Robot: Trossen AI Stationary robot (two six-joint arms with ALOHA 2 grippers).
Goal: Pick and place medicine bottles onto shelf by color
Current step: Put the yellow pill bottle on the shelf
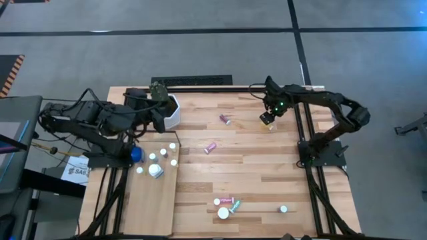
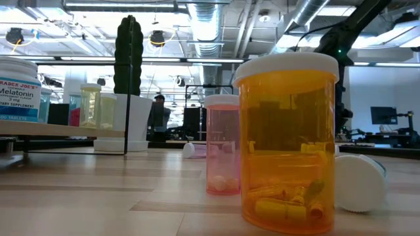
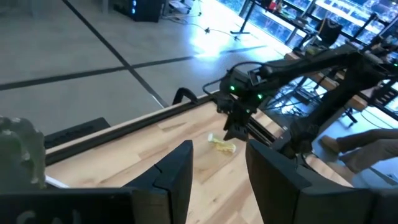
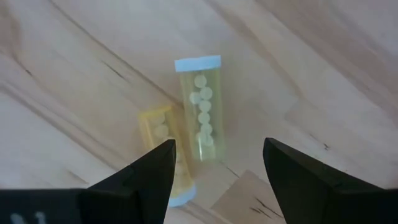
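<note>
Yellow translucent plastic vials with pale blue caps (image 4: 200,106) lie on their sides, two touching, on the striped plank tabletop (image 1: 267,180) at about one o'clock from its centre, directly under the right gripper (image 4: 217,168), whose fingers stand wide and empty. Each looks light, rigid and smooth enough to roll, so I would close across the round body mid-length, not on the cap. Over at ten o'clock the left gripper (image 3: 217,171) hovers half-open, holding nothing, near the white hexagonal pot (image 1: 172,112) and just beyond the pale plywood shelf (image 1: 150,200).

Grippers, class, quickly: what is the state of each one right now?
Left gripper: open, holding nothing, raised near the white hexagonal pot.
Right gripper: open, above two yellow lying bottles.
</note>
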